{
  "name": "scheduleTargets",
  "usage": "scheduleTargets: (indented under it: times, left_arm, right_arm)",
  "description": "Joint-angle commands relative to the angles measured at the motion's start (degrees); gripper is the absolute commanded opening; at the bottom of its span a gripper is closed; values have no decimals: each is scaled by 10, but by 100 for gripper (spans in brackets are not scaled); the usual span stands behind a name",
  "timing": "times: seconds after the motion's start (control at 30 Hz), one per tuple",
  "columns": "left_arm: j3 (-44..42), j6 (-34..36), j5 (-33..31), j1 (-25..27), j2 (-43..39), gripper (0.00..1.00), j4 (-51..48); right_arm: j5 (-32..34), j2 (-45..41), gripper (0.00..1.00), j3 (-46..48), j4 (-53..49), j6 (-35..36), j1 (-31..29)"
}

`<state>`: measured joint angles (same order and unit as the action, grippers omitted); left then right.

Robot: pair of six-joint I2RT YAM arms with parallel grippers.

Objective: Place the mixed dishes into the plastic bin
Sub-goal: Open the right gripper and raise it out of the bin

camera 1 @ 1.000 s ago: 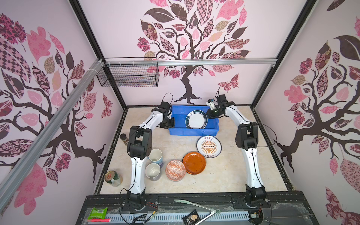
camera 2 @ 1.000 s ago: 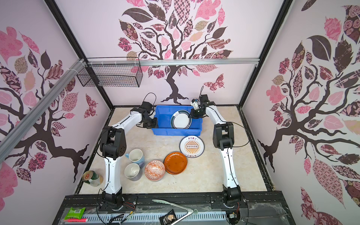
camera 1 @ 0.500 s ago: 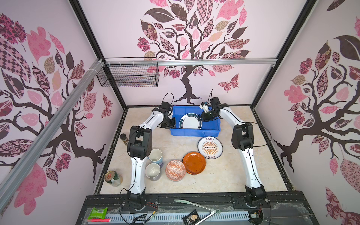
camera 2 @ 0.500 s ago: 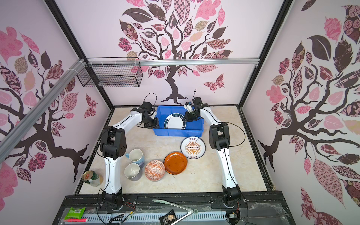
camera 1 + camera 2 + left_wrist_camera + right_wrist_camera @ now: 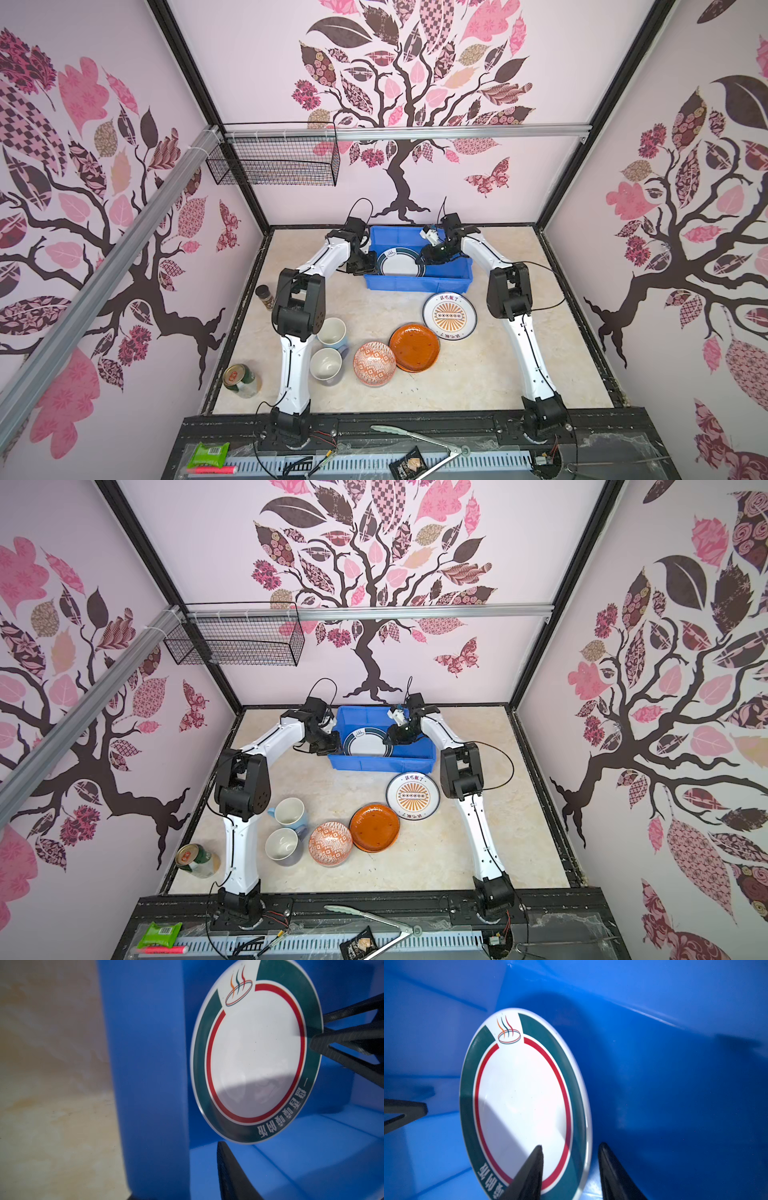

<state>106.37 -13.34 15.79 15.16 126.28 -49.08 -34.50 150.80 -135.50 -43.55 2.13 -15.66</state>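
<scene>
Now, at the far centre of the table (image 5: 498,374), we note the blue bin (image 5: 417,286) holding one dish: the green-rimmed plate (image 5: 399,264), white in the middle, in the bin's left half. It sits tilted, not flat. In the right wrist view it throws a shadow on the blue wall behind it.

Right gripper (image 5: 424,259): reaches in over the bin's far right side, with its tips at the plate's right edge. In the right wrist view its fingers (image 5: 529,1174) stand apart with the plate's rim between them, one across the face and one behind. A strip of blue shows between the rim and the rear finger. Jaws parted, not pinching.

Left gripper (image 5: 362,267): at the bin's left wall. In the left wrist view the wall runs between the fingers. The inner finger (image 5: 230,1174) is inside the bin, with bare floor showing between it and the wall. The outer finger is only a sliver at the frame's edge. Jaws apart, astride the wall; we see no clamp on it.

Outside the bin, nearer to us:
- sunburst plate (image 5: 450,316), just near of the bin's right end
- orange plate (image 5: 414,347), near and left of that, rims meeting
- patterned bowl (image 5: 374,363), against the orange plate's left edge
- far mug (image 5: 332,332) and near mug (image 5: 326,365), both pale blue and upright, beside the left arm

Left margin: spice jar (image 5: 264,296), and nearer, the green can (image 5: 239,378).
</scene>
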Motion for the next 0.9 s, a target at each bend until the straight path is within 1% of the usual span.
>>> scheduleTargets:
  times: [0.0,0.1,0.23,0.37,0.5,0.6,0.7,0.77,0.87]
  left_arm:
    - [12,7,1,5,-8,45,3]
    - [14,11,-8,4,-11,49,2]
    - [20,21,-26,4,-28,51,-5]
    - [3,16,-46,4,-67,52,16]
    - [-7,12,-55,5,-106,54,20]
    - [-21,5,-50,6,-138,55,23]
    - [-35,2,-41,18,-166,55,23]
    - [-45,6,-44,37,-180,56,20]
    - [-54,13,-47,77,-191,56,11]
  right_arm:
    - [31,-19,68,7,-23,39,-2]
    - [51,-58,71,43,13,60,-2]
    - [65,-130,75,85,62,66,-2]
    - [80,-173,79,85,72,64,-1]
    - [97,-209,79,88,68,61,5]
    - [93,-246,79,106,64,49,21]
    - [93,-294,79,160,60,44,40]
    - [92,-328,78,203,55,47,53]
    - [86,-389,77,290,56,53,79]
